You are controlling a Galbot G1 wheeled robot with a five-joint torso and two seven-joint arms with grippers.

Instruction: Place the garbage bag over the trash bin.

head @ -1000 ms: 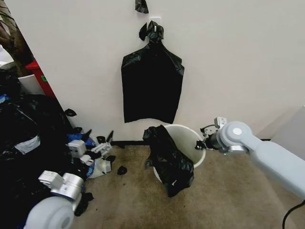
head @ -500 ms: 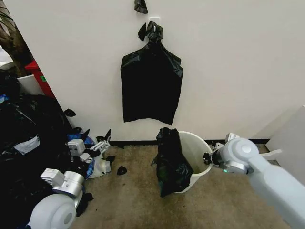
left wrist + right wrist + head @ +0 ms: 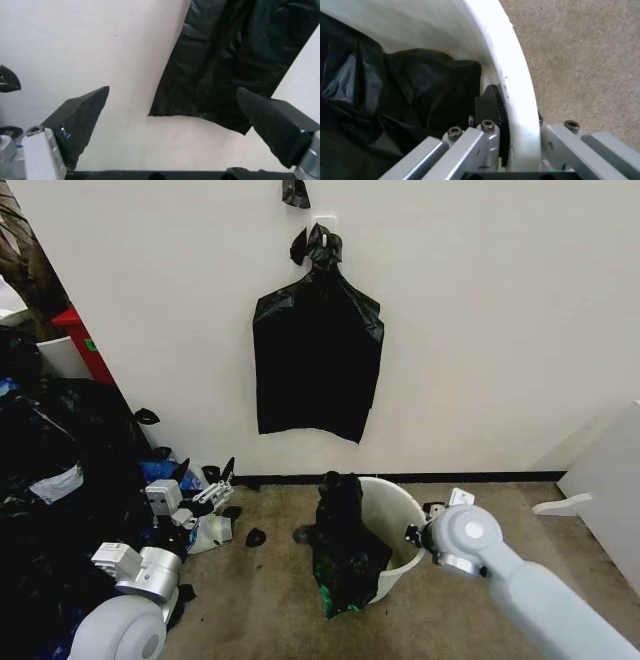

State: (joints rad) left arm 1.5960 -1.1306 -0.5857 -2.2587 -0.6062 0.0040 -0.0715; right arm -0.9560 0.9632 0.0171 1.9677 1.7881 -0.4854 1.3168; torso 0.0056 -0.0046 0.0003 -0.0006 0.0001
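On the carpet below the wall, the right gripper (image 3: 512,150) is clamping the trash bin (image 3: 398,498) rim at three o'clock.
The glossy, crinkled garbage bag (image 3: 345,545) is drooping over its nine o'clock edge; the left gripper (image 3: 175,123) is gaping wide.

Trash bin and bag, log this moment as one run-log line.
right gripper: shut on trash bin rim | garbage bag: draped over near rim | left gripper: open, idle, facing wall

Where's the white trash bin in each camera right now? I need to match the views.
Head view: trash bin on the carpet at lower centre, tilted, right gripper at its rim.
Left wrist view: not in it.
Right wrist view: its rim runs between the gripper's fingers.
Shared landmark: the garbage bag draped into the bin.
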